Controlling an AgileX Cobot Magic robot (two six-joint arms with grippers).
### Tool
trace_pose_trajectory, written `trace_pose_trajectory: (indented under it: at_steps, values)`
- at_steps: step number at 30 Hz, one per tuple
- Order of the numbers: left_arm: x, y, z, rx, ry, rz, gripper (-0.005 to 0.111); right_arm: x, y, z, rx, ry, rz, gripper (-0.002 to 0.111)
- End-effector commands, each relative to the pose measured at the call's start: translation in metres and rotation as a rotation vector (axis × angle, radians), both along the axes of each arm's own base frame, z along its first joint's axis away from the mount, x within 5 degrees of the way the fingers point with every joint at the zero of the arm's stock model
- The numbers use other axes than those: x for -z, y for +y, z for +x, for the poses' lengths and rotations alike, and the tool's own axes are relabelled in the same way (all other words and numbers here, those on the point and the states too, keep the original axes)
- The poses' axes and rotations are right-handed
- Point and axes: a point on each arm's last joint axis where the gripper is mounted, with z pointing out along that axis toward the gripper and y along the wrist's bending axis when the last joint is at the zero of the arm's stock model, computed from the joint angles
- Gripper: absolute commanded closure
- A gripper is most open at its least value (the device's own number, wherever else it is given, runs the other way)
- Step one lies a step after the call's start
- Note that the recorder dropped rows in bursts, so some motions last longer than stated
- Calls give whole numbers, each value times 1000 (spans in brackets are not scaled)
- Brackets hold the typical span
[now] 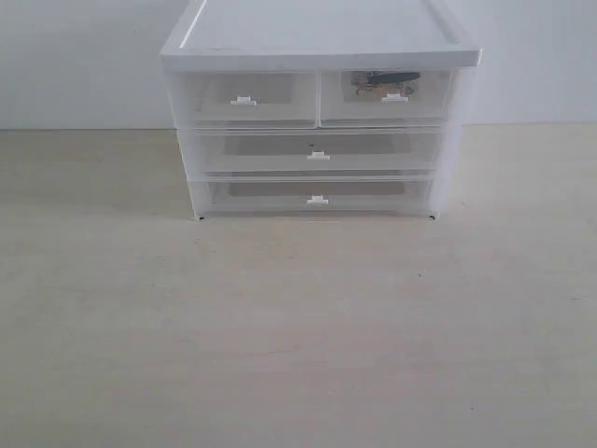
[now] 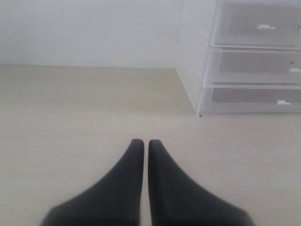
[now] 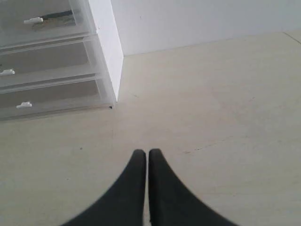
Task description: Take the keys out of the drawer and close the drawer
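Pale wood table [image 1: 298, 336], white wall behind. Translucent drawer cabinet [image 1: 317, 37] stands at the back. Left gripper [image 2: 146, 143] and right gripper [image 3: 144, 154] low over tabletop, aimed forward, both clenched on nothing, clear of cabinet. Top right drawer [image 1: 429, 101] shut; keys [image 1: 384, 81] inside, long axis running left-right behind its front.

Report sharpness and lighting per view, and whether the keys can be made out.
Exterior view: soft even light, keys hazy behind the drawer front. Left wrist view: left gripper blurred, no keys in frame. Right wrist view: right gripper blurred, keys a dim streak.
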Motion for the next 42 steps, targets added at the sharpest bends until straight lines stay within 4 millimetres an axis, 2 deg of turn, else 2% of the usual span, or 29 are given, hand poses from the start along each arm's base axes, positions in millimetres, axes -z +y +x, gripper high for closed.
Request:
trace_pose_trajectory:
  at_steps: [1, 8, 12, 14, 16, 21, 24, 26, 28, 31, 38, 42]
  values:
    - [1, 0, 0, -2, -1, 5, 103, -2, 0, 0, 3, -19, -5, 109]
    - [1, 0, 0, -2, -1, 5, 103, -12, -2, 2, 17, -128, -4, 109]
    - [1, 0, 0, -2, -1, 5, 103, -29, -4, 2, 39, -324, -35, 109]
    - [1, 0, 0, -2, -1, 5, 103, -37, -5, 1, 48, -412, -119, 109]
    - [1, 0, 0, -2, -1, 5, 103, -38, -5, 1, 43, -400, -152, 109]
    - [1, 0, 0, -2, -1, 5, 103, -73, -3, -2, 24, -384, -209, 109]
    - [1, 0, 0, -2, -1, 5, 103, -97, -3, 3, 13, -350, -218, 109]
    - [1, 0, 0, -2, -1, 5, 103, -106, -2, 10, -4, -276, -229, 109]
    - [1, 0, 0, -2, -1, 5, 103, -110, -2, 20, -14, -206, -211, 109]
    - [1, 0, 0, -2, -1, 5, 103, -117, -2, 28, -5, -191, -157, 109]
    - [1, 0, 0, -2, -1, 5, 103, -134, -4, 30, 44, -368, -7, 109]
    - [1, 0, 0, -2, -1, 5, 103, -133, -4, 30, 45, -360, 31, 109]
